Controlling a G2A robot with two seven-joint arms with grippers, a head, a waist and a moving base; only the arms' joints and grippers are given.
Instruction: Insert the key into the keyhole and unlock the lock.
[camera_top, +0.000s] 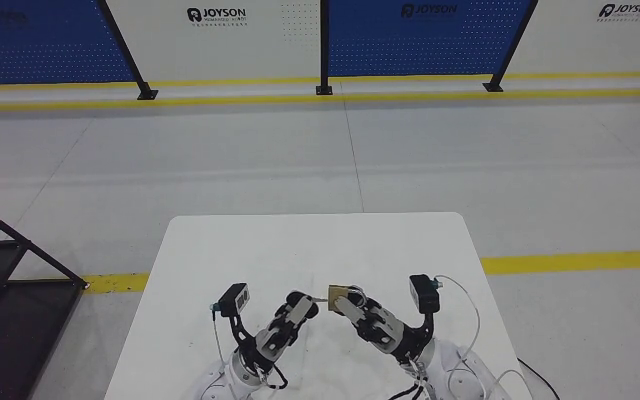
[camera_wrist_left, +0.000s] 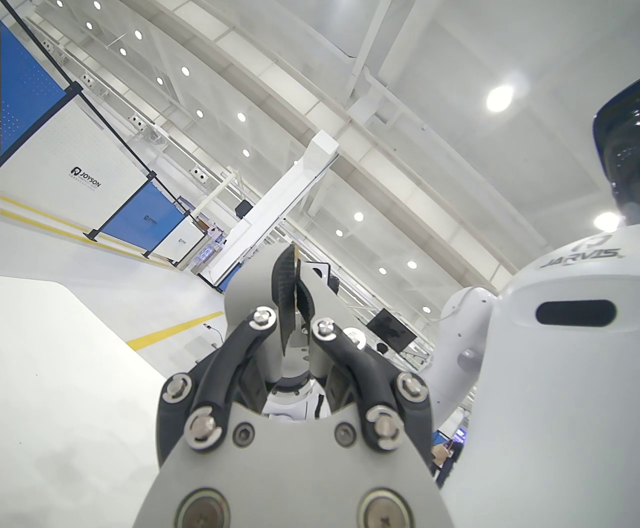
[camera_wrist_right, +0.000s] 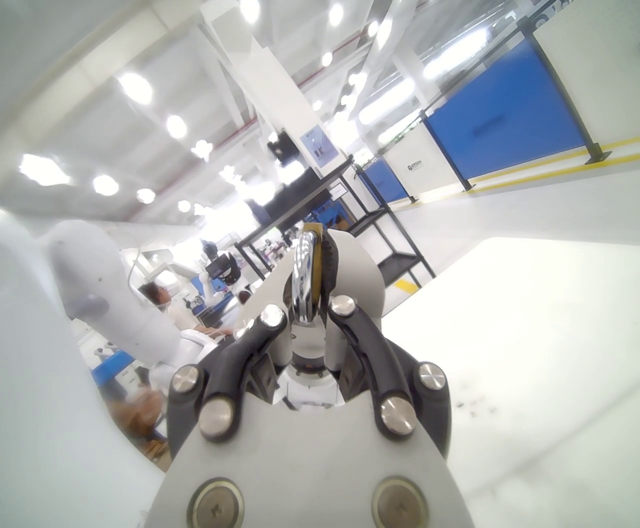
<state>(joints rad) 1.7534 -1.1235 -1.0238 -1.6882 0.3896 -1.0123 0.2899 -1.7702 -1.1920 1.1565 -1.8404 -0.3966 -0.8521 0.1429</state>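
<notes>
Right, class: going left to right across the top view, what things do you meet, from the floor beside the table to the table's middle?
Black metal rack → left gripper → padlock.

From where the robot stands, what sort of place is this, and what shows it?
Probably a factory hall or robotics test floor: blue and white partition panels, yellow floor lines, and a high beamed ceiling with round lights.
</notes>
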